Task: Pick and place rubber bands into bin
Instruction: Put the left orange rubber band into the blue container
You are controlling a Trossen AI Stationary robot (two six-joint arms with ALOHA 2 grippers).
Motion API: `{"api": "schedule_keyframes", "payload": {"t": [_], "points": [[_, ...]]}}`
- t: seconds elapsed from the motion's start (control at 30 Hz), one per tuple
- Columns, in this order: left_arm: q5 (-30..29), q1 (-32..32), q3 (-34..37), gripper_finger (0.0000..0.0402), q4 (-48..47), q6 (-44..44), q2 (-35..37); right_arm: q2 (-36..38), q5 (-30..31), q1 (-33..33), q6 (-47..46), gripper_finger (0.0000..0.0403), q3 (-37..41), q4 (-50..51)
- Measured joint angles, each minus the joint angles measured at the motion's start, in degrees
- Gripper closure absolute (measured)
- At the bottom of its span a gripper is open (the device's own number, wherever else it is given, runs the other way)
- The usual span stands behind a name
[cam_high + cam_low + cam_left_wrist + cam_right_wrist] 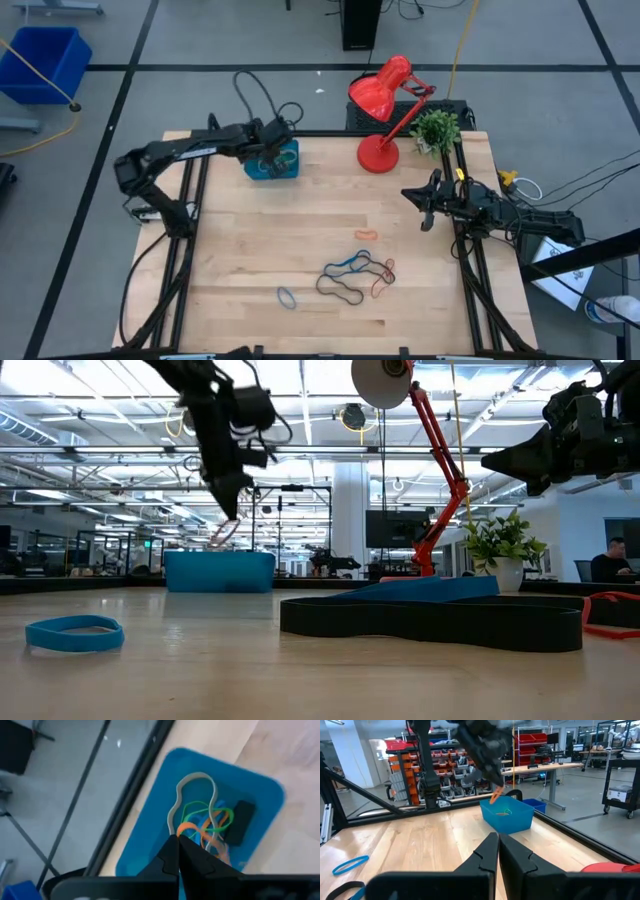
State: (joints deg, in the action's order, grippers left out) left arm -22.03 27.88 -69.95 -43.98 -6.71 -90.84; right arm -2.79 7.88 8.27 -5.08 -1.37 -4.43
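While the left arm reaches from the 9 o'clock side of the tabletop (250,250) toward 11 o'clock, its left claw (272,150) hangs directly over the bin (285,168), fingers pressed together and pinching an orange rubber band (187,829) at their tips. In the left wrist view that band dangles into the teal tray among a tan band (192,785), a green band (200,810) and a dark flat piece lying on the tray floor. From the low view the claw sits just above the bin's rim, the band hanging at the tips.

Near 6 o'clock a small blue rubber band (287,297) lies alone on the wood. Just beside it, toward the centre, sits a tangle of rubber bands (358,277): black loops overlapping a blue one, with an orange-red loop at the pile's 3 o'clock edge. A single orange band (365,233) lies apart from the tangle, toward 12 o'clock of it.

At 1 o'clock the red lamp (385,110) stands on its round base, with a small potted plant (436,128) just beside it.

At 3 o'clock the right arm waits at the tabletop's edge, its right claw (428,203) pressed together and holding nothing, well apart from the bands and raised above the surface.
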Motion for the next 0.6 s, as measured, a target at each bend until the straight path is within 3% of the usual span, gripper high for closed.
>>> {"api": "schedule_keyframes", "payload": {"t": [0.33, 0.6], "points": [[1.0, 3.0, 0.0, 0.0397, 2.4, -1.9, -10.4, 0.0, 0.0, 0.0, 0.0, 0.0394, 0.0, 0.1], [2.2, 3.2, 0.0, 0.0367, 2.3, -2.4, -12.8, 0.0, 0.0, 0.0, 0.3, 0.0394, 0.0, 0.2]]}}
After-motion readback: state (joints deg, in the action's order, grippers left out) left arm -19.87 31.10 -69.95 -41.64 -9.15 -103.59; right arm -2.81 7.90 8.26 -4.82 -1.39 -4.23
